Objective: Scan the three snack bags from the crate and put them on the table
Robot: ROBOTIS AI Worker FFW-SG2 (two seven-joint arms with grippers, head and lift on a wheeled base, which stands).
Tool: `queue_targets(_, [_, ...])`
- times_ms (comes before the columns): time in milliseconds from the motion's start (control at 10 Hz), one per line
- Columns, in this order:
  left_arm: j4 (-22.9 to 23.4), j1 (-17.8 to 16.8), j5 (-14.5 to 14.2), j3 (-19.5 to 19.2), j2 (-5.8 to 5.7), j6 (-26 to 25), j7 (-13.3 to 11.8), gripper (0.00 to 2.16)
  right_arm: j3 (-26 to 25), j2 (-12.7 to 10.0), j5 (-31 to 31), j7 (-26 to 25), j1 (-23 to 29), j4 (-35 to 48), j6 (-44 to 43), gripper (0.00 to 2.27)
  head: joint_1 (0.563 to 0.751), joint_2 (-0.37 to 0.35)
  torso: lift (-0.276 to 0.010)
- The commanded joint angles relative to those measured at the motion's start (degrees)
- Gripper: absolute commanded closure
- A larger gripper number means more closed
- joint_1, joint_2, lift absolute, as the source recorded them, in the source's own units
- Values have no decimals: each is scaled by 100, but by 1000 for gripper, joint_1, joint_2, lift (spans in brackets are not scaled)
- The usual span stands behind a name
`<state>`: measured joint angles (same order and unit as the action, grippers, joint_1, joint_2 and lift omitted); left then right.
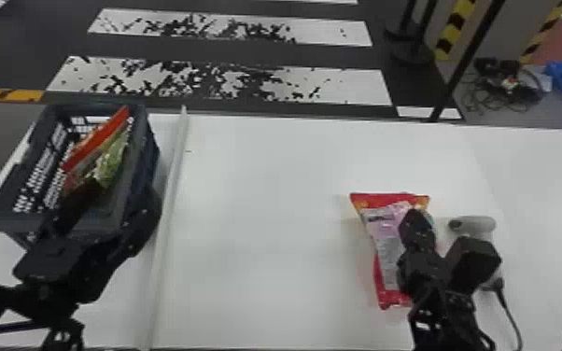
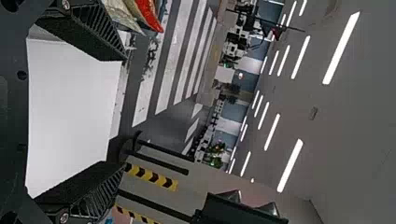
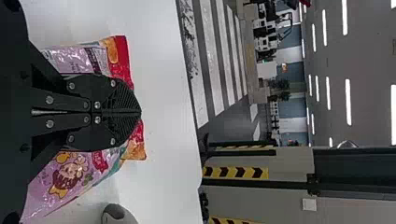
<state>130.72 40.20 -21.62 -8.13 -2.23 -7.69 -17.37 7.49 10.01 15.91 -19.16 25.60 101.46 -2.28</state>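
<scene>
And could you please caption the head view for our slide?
Right hand closed on a snack bag beside the scanner, with more bags in the crate.

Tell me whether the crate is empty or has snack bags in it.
Not empty: in the head view, a red bag and a greenish bag lean together inside the crate.

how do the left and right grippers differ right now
The left gripper is open, fingers wide apart, while the right gripper is shut, fingers together. The left gripper is at the crate; the right gripper is on the pink and red snack bag, toward the table's right. Both grippers are black with two fingers.
</scene>
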Motion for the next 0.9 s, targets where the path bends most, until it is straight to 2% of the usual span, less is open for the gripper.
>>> queue_targets(0, [-2,67,-61,-75,-5,140,5,80,6,-34,9,0,-169,-470,-233,2246,695,-57,-94])
queue_targets(400, [6,67,-123,-31,4,192,93,83,33,-60,62,87,-178,-821,-409,2246,695,-52,-94])
queue_targets(600, [42,85,-97,75,12,192,111,83,121,-174,18,61,-196,-944,-426,2246,695,-53,-94])
queue_targets(700, [24,85,-53,110,12,192,128,83,226,-218,9,-53,-81,-936,-514,2246,695,-53,-94])
queue_targets(800, [-11,85,-35,145,12,263,137,83,411,-218,-53,-378,15,-909,-708,2246,695,-51,-94])
